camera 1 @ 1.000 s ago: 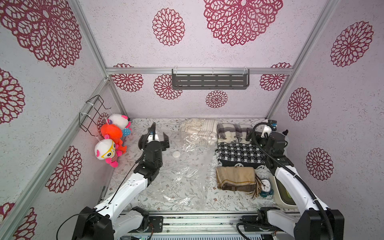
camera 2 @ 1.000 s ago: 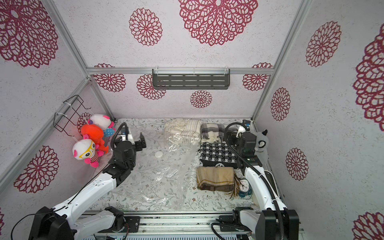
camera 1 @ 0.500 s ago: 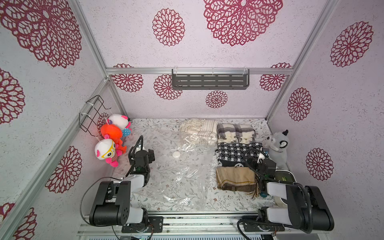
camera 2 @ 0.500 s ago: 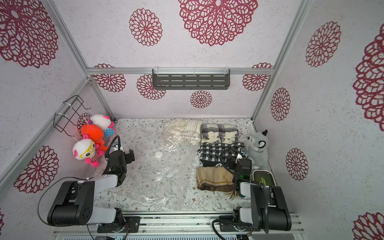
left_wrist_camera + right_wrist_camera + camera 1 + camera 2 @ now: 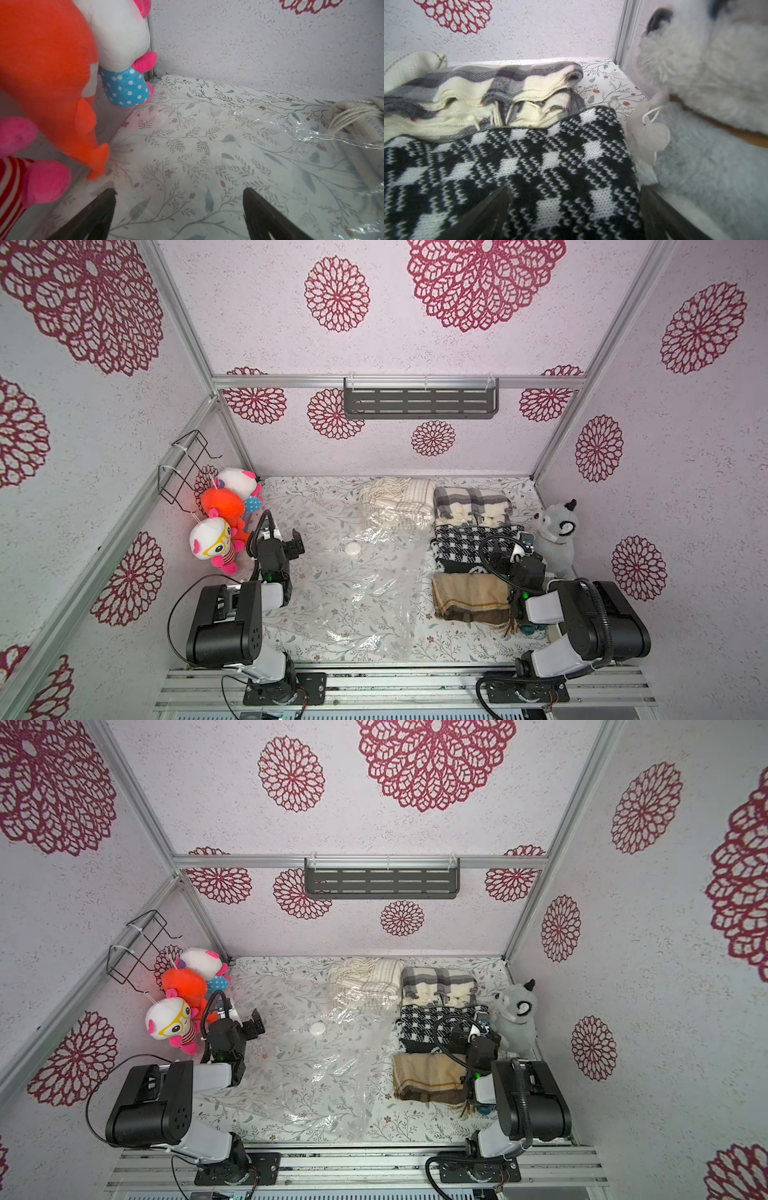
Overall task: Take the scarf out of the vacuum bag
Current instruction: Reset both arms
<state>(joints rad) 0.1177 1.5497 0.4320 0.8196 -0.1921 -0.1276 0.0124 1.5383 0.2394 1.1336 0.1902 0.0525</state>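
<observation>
- Large clear crinkly plastic vacuum bag (image 5: 365, 597): lies flat along the middle of the floral-printed table (image 5: 307, 497), with a small round white valve cap (image 5: 353, 548) on its upper face.
- Cream ribbed knitted scarf with a fringe (image 5: 399, 495): folded at the far end of the bag. Its far part is bare and its near part lies beneath wrinkled film, so it appears to sit partly in the bag's mouth. Whether the film encloses it or merely overlaps it cannot be told.
- Left gripper (image 5: 179, 190): jaws spread wide and empty, low over the table beside the bag's left edge.
- Right gripper (image 5: 575, 191): jaws likewise wide and empty, above a black-and-white houndstooth knitted scarf (image 5: 529, 166) lying outside the bag.
- Handling, as judged: the scarf is light, soft and limp, and will sag and unfold if lifted by one layer. The film is slippery and will probably drag along with it.
- Suggested hold: pinch the exposed far fold through its full thickness, and pin the bag near the valve.
</observation>
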